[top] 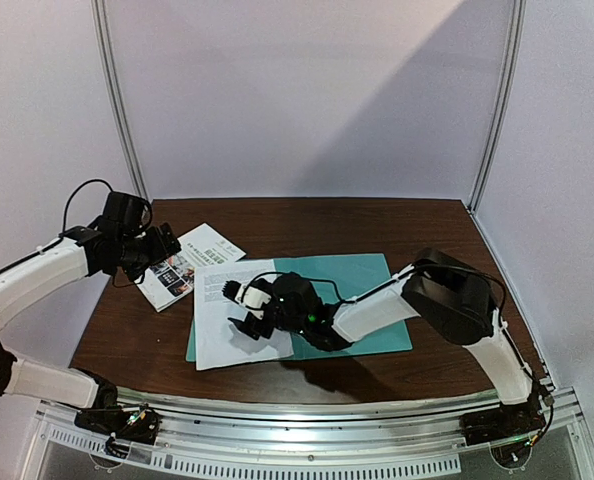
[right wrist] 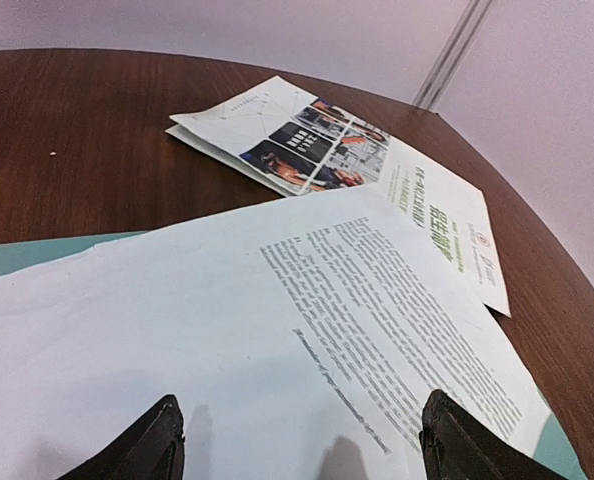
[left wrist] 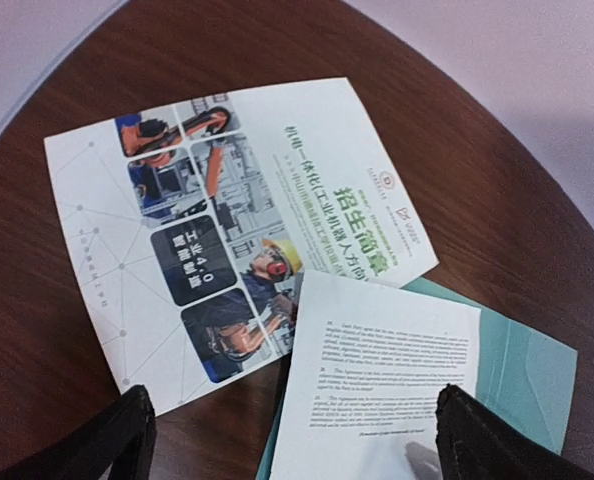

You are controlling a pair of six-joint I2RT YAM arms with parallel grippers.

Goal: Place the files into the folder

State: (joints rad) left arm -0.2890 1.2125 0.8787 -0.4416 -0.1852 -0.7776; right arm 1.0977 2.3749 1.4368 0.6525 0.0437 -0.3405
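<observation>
The teal folder (top: 362,290) lies flat in the middle of the brown table. The white sheet with black text (top: 220,335) lies on the folder's left part and overhangs its front edge. The colourful sheet with green print (top: 195,258) lies on the table to the back left, with part of one edge tucked under the text sheet. My left gripper (top: 167,244) hovers open above the colourful sheet (left wrist: 227,230), holding nothing. My right gripper (top: 239,310) is open just above the text sheet (right wrist: 277,330), holding nothing. The folder's clip is hidden.
The table's straight left edge (top: 107,300) is near the colourful sheet. Grey walls and two metal frame posts (top: 122,110) stand behind the table. In the left wrist view the folder (left wrist: 532,370) shows at the right, beyond the text sheet (left wrist: 377,400).
</observation>
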